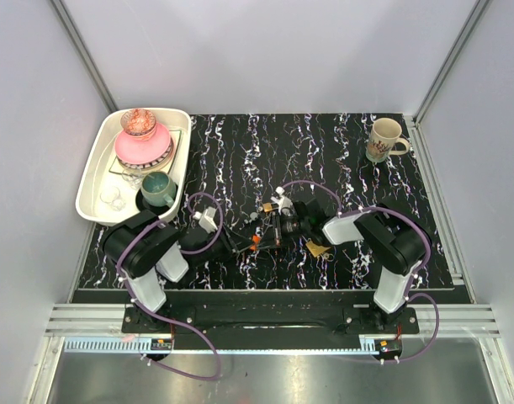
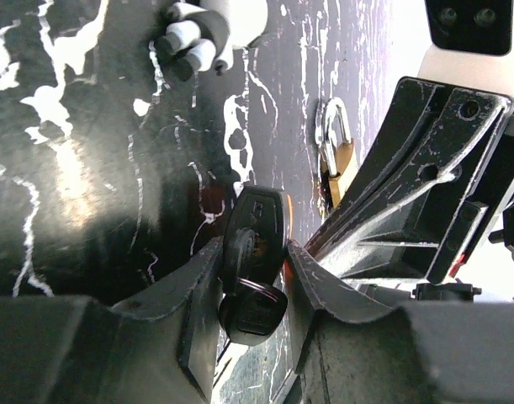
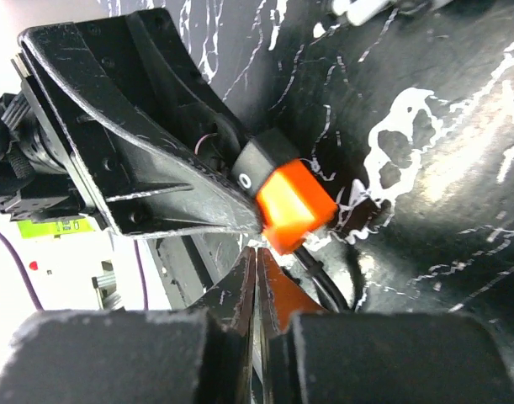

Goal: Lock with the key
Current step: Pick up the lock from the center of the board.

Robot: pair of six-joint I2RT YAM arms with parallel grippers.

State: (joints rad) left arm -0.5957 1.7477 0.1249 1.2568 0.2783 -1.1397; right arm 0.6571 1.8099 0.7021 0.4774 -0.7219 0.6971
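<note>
The orange end of a black-and-orange thing lies just beyond the tips of my right gripper (image 3: 257,252), held by my left gripper. Those jaws are shut edge to edge, and nothing shows between them. From the left wrist view, my left gripper (image 2: 255,252) is closed on the black-and-orange thing. An orange sliver shows against its right finger (image 2: 324,286). From above, both grippers meet mid-mat: left (image 1: 250,242), right (image 1: 280,227), with an orange speck (image 1: 255,239) between them. One brass padlock (image 1: 317,248) lies beside the right arm and another (image 1: 266,206) behind the grippers.
A white tray (image 1: 92,181) at the back left holds a pink bowl (image 1: 140,147), a glass and a teal mug (image 1: 158,188). A beige mug (image 1: 384,139) stands at the back right. A brass padlock (image 2: 339,164) lies on the mat past the left fingers.
</note>
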